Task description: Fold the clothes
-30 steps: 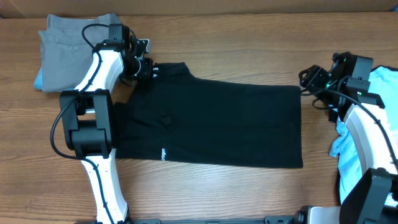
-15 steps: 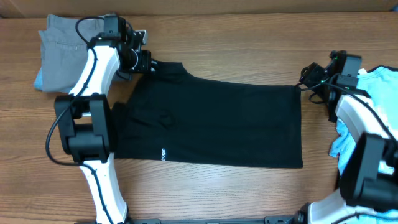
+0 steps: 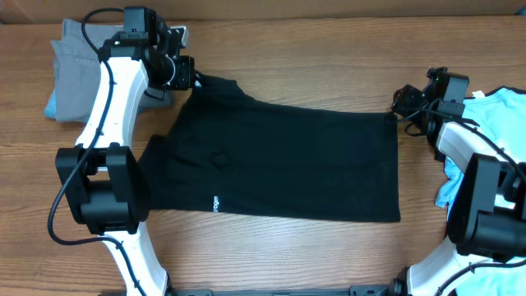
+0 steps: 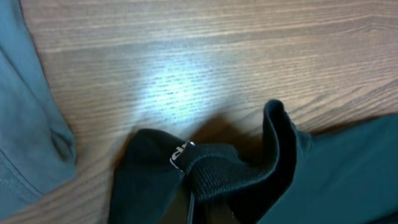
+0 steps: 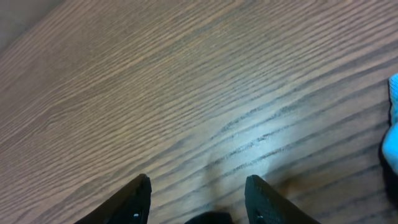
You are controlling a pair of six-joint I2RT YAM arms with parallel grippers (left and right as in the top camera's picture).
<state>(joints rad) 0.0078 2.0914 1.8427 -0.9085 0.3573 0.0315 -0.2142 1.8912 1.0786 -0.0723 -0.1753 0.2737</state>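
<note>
Black T-shirt [image 3: 288, 164] lies mostly flat, centre of table [image 3: 329, 49], far-left corner lifted. L gripper [image 3: 182, 72] clenched on its far-left corner; R gripper [image 3: 408, 105] spread, empty, at far-right corner. Grabbing stage, I reckon; next R must pinch hem.

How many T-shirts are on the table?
2: a black T-shirt spread in the middle, a light blue T-shirt at the right edge. A blue scrap under the grey trousers, far left, may be another.
</note>
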